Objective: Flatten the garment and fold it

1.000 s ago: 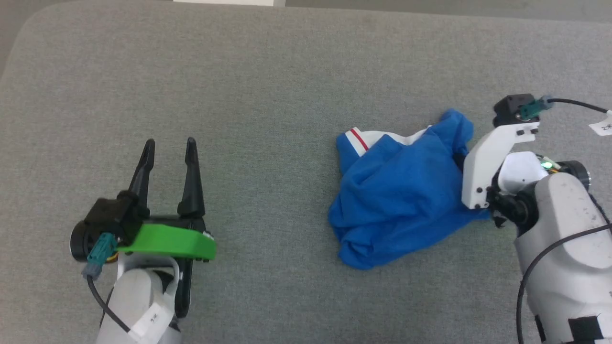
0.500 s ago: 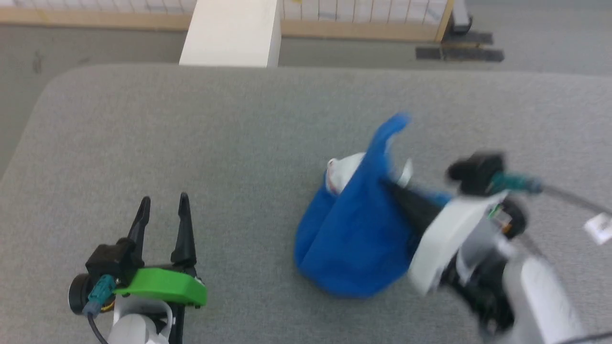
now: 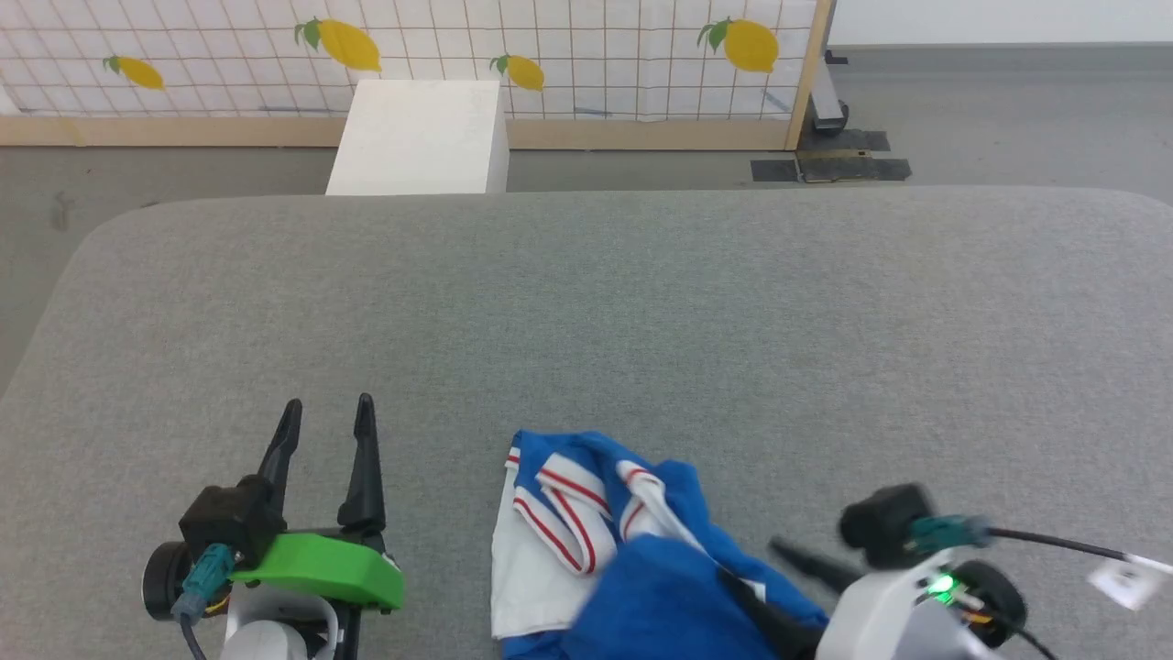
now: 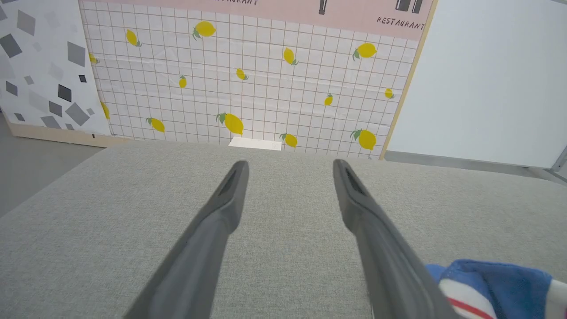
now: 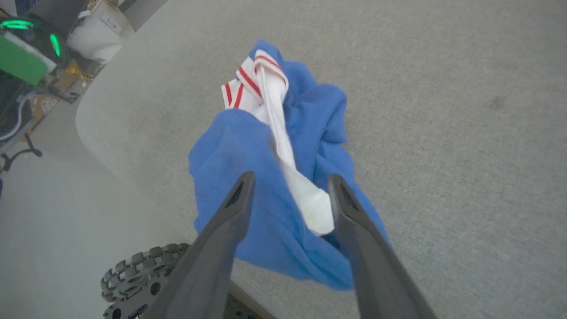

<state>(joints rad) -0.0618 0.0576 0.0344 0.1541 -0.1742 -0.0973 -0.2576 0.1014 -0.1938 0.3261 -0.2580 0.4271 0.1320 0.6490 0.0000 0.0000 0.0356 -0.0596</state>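
Note:
The garment [image 3: 586, 541] lies crumpled at the near edge of the grey table [image 3: 641, 302], bright blue with white bands edged by red stripes turned up on top. In the right wrist view the garment [image 5: 248, 150] sits right at the table's rim, a white band running back between my two spread fingers. My right gripper [image 3: 765, 577] is open just right of the heap, its jaws [image 5: 290, 178] apart over the cloth. Well to the left, my left gripper [image 3: 325, 423] stands open with nothing in it [image 4: 289, 165]; a corner of the garment [image 4: 491, 283] shows beside its right finger.
Past the table's far edge a white box [image 3: 417, 137] stands on the floor before a lemon-patterned panel [image 3: 568, 64]. The table's rim [image 5: 102, 146] drops off just left of the heap, with a toothed wheel [image 5: 137, 274] of the robot's base below.
The head camera has tilted up. My right gripper lifted the garment, carried it left and toward the near edge, then opened. The left gripper has stayed open in place.

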